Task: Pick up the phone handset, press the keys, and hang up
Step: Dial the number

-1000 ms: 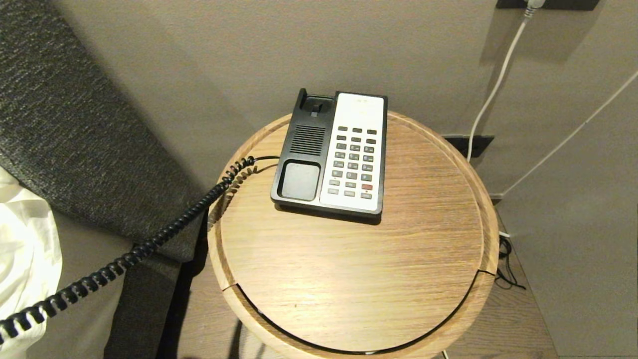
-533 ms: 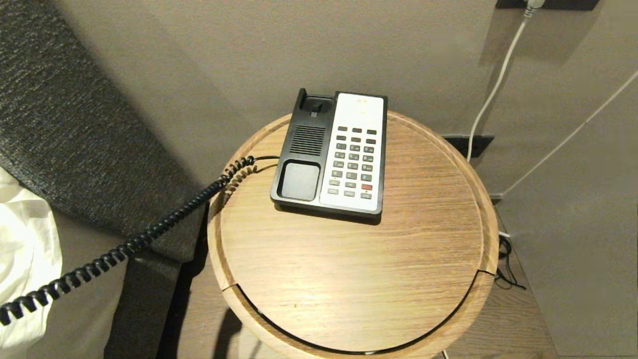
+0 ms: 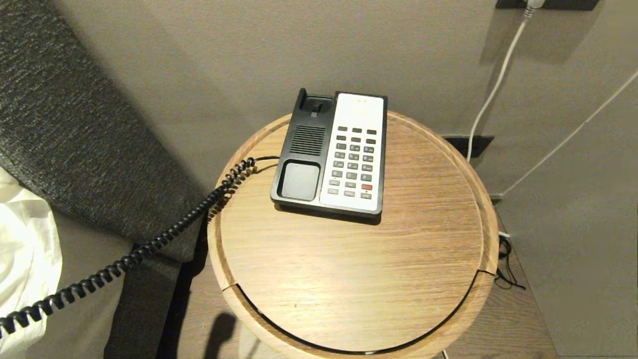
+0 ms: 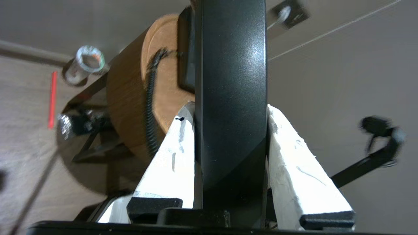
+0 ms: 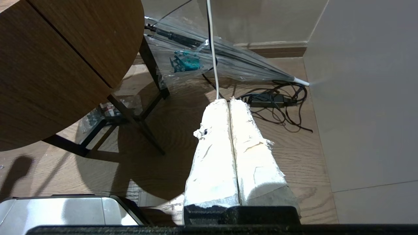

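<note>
A round wooden tabletop (image 3: 349, 279) stands against a beige wall, carrying a black-and-white phone base (image 3: 331, 154). Its cradle on the black side is empty. The phone handset (image 4: 232, 98) is off the base and out of the head view. The left wrist view shows it clamped between the white padded fingers (image 4: 173, 153) of the left tool (image 4: 230, 117), which grips the glossy black bar across its width.

The black coiled cord (image 3: 149, 247) runs from the middle of the base's left side, over the tabletop's left rim and down toward the lower left edge of the head view. Compared with a second ago, the cord's far end sits slightly lower and its sag has shifted, and a dark shadow has grown on the floor just below the tabletop's front-left rim. The phone base has not moved. This suggests the left arm is carrying the handset around, off to the robot's left.

The right tool (image 5: 230, 101) hangs low beside the tabletop's legs, above the wooden floor, its white fingers pressed together and holding nothing.

The pickup looks complete. Pressing the keys (image 3: 354, 162) appears to be the next step, then hanging up.
</note>
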You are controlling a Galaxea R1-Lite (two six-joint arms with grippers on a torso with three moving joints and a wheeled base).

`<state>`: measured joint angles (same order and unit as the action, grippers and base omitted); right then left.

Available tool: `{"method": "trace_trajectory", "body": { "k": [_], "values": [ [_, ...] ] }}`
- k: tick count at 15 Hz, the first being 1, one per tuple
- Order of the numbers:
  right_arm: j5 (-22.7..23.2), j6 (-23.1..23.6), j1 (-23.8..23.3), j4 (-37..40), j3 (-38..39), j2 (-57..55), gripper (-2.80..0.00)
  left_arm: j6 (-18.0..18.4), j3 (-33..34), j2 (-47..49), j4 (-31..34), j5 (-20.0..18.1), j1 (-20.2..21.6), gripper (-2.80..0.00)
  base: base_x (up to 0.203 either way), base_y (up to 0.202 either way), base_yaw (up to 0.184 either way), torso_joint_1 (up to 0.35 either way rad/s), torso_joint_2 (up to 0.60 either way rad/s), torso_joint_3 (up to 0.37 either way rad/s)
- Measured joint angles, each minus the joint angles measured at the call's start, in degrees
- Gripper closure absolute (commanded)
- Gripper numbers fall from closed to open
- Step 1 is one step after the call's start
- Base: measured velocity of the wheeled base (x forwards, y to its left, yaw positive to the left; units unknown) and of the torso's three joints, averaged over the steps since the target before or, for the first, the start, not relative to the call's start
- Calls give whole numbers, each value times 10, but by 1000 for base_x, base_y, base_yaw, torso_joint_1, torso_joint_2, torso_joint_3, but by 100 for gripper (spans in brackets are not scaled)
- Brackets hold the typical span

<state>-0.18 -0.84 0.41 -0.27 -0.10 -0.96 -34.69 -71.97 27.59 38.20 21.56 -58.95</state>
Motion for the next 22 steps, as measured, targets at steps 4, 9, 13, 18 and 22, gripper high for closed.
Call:
{"method": "trace_trajectory", "body": {
  "k": [4, 9, 13, 18, 22],
  "values": [
    [0, 0, 0, -3, 0, 0, 0, 2, -31, 2, -4, -10, 0, 0, 0, 0, 0, 0, 0, 0],
    [60, -33, 0, 147, -210, 0, 0, 2, -34, 4, -4, -20, 0, 0, 0, 0, 0, 0, 0, 0],
    [152, -79, 0, 342, -436, -28, 0, 0, -30, 3, -16, -25, -1, 0, 0, 0, 0, 0, 0, 0],
    [220, -144, -1, 350, -611, -271, 0, 1, -22, 6, -17, -25, 0, 0, 0, 0, 0, 0, 0, 0],
    [231, -129, 23, 328, -744, -539, 0, -2, -19, 5, -18, -26, 0, 0, 0, 0, 0, 0, 0, 0]
  ]
}}
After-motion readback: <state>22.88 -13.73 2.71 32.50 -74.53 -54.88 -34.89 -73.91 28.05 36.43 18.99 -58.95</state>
